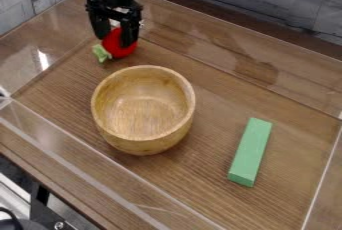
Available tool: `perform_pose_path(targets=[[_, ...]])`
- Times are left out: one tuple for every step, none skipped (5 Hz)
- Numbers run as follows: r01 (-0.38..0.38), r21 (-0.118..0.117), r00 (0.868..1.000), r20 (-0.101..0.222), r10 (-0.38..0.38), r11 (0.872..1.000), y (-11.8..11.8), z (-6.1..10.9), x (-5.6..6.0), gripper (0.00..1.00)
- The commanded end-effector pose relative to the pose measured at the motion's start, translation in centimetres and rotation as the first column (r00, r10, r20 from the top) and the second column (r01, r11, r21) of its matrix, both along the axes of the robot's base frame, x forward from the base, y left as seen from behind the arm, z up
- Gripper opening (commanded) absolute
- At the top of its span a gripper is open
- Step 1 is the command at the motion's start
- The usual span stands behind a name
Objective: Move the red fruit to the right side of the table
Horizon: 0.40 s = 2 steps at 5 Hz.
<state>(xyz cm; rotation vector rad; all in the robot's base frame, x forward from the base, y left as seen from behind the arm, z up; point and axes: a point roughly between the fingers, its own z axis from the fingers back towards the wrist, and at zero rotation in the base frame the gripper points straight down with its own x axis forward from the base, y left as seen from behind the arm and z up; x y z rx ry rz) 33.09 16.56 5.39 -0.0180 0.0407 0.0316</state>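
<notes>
Task under way: the red fruit (118,45) lies on the table (221,54) at about 11 o'clock from the wooden bowl (143,108), near the far-left corner, with its green leafy end pointing toward 8 o'clock. The gripper (118,40) points straight down over it, jaws straddling the red body; the fruit is not lifted, and whether the fingertips touch it I cannot tell. Left to do, by my reading: close on the fruit if it is not already gripped, lift, carry toward 3 o'clock, set down, release. Edges: low clear acrylic walls (27,124) border the tabletop; the left wall and back edge are near the fruit, so little spare room there. Open room: bare wood runs from the fruit toward 3 o'clock along the far side, behind the bowl. The green block (250,151) lies at about 4 o'clock from the bowl, near the right wall, and takes some of the right-side space; the patch beyond it toward 1 o'clock looks free.
</notes>
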Motion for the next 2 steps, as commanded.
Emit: perform_pose_path(targets=[[0.030, 0.017, 0.999, 0.040, -0.031, 0.999, 1.21, 1.20, 0.24, 1.00], [0.019, 0.011, 0.999, 0.038, -0.019, 1.000, 1.12, 0.93, 0.13, 1.00]])
